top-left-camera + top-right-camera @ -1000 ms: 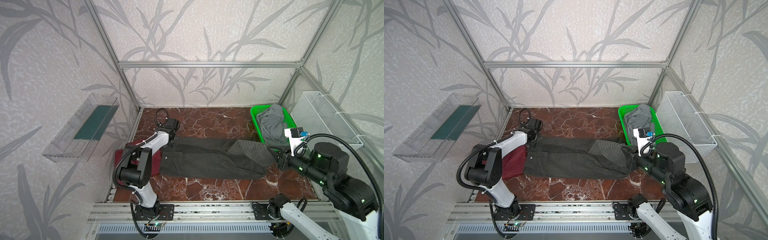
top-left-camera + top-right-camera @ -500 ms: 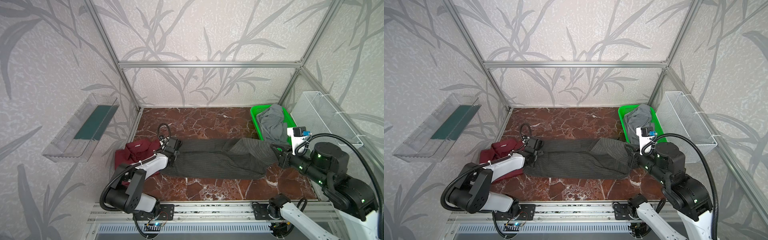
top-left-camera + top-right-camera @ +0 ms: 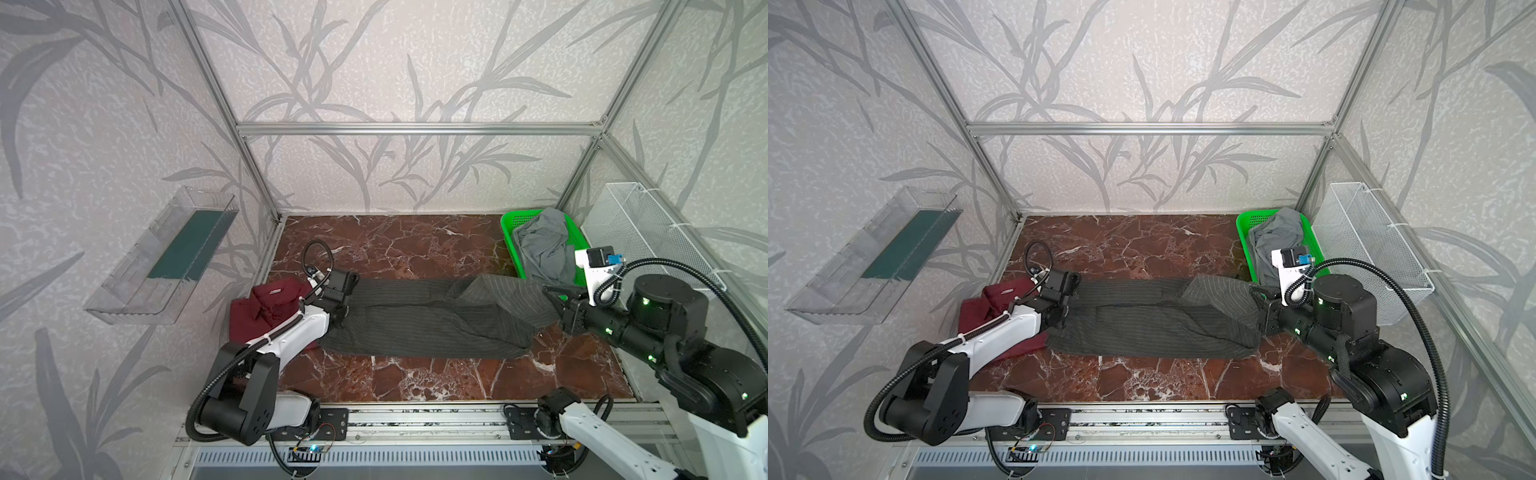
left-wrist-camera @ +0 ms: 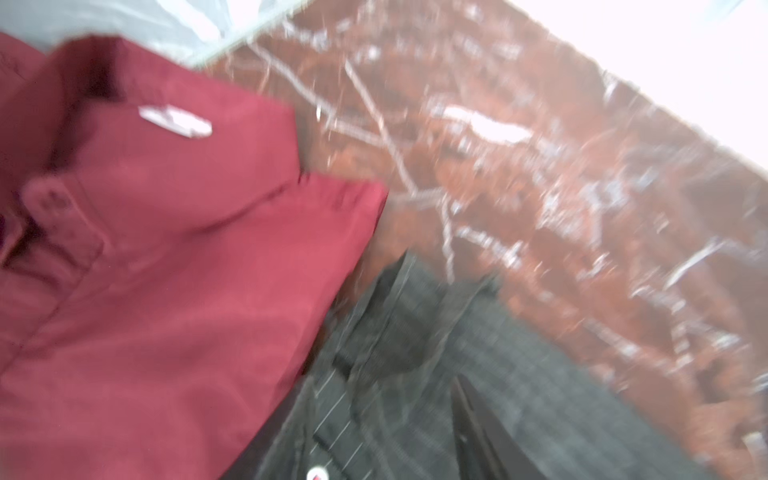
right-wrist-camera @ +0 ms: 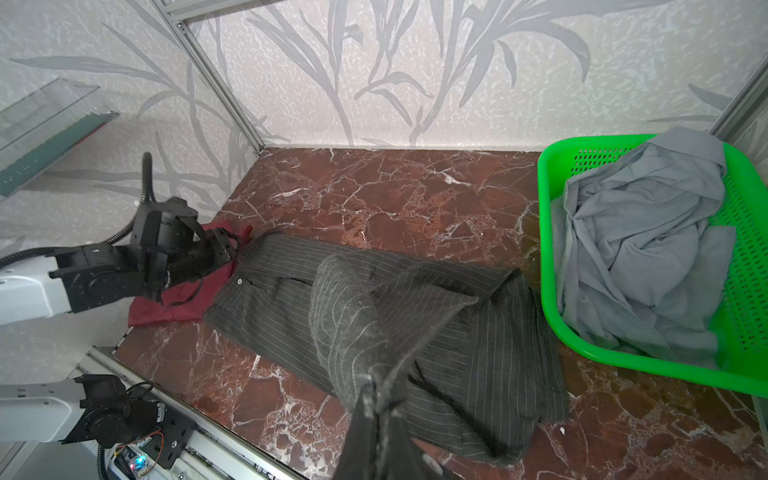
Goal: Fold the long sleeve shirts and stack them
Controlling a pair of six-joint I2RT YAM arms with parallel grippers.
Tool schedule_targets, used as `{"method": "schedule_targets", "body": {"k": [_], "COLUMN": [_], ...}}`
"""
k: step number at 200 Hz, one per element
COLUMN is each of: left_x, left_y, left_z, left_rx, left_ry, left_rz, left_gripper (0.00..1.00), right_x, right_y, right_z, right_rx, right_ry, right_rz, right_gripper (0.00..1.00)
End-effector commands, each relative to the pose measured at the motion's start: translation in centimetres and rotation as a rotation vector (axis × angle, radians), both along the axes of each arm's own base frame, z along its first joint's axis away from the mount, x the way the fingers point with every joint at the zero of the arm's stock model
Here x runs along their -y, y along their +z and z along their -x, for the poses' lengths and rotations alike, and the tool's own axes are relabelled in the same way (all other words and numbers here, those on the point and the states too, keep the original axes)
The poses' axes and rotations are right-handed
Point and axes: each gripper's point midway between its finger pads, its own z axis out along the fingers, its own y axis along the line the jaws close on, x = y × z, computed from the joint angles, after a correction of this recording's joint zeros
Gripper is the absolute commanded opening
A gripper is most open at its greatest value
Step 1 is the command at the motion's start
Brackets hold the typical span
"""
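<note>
Maroon shirt (image 3: 254, 319) in plain view

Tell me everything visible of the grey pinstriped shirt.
The grey pinstriped shirt is charcoal cloth with thin pale stripes, a collar and a white button. It lies lengthwise across the marble table, folded and rumpled, collar end beside the maroon shirt by the left gripper. The shut right gripper pinches one lifted fold at its other end.

Both top views: soft, even light, sharp, faint shadows. Left wrist view smeared with motion blur, blown white at 1 o'clock. Right wrist view crisp, though the pinstriped shirt (image 5: 395, 316) blurs at 6 o'clock.
</note>
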Motion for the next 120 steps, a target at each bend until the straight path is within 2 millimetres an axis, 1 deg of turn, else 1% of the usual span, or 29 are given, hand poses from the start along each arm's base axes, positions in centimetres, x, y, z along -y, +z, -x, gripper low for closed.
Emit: {"method": "schedule_targets", "body": {"k": [1,15,26,47,59,75,85,103,120], "left_x": [-1.5,-0.5,0.4,2.4,3.4,3.0,2.4,1.9,2.0], "left_y": [0.6,0.0,-0.7,-3.2,-4.6,-6.1,-6.7,-7.3,-7.6], "left_z": [-0.6,-2.0,-3.1,-4.7,-5.4,-5.2,-4.8,-5.1,-5.9], "left_rx": [-0.014,-0.038,-0.068,-0.142,-0.198,-0.304,-0.352,-0.370,-0.345], "left_ry": [0.052,0.003,-0.047,-0.101,-0.138,-0.109,-0.080,-0.073,-0.081], "left_rz": [0.032,0.066,0.079,0.151,0.172,0.148,0.124,0.115,0.131], "left_gripper": [0.55,0.55,0.55,0.54,0.53,0.53,0.53,0.53,0.53], "right_x": [-0.5,-0.6,-0.5,0.1,0.1,-0.1,-0.2,-0.3,-0.3], "right_y": [-2.3,-3.3,-3.5,-4.0,-4.2,-4.1,-3.9,-3.6,-3.9], "right_z": [0.3,0.1,0.0,-0.5,-0.6,-0.6,-0.5,-0.4,-0.5], "right_rx": [-0.102,-0.141,-0.147,-0.154,-0.160,-0.151,-0.140,-0.123,-0.126], "right_ry": [0.034,0.032,0.019,-0.014,-0.011,0.001,0.005,0.014,0.016], "right_rz": [0.038,0.041,0.046,0.078,0.087,0.079,0.072,0.067,0.070], "right_gripper": [0.00,0.00,0.00,0.00,0.00,0.00,0.00,0.00,0.00]}}
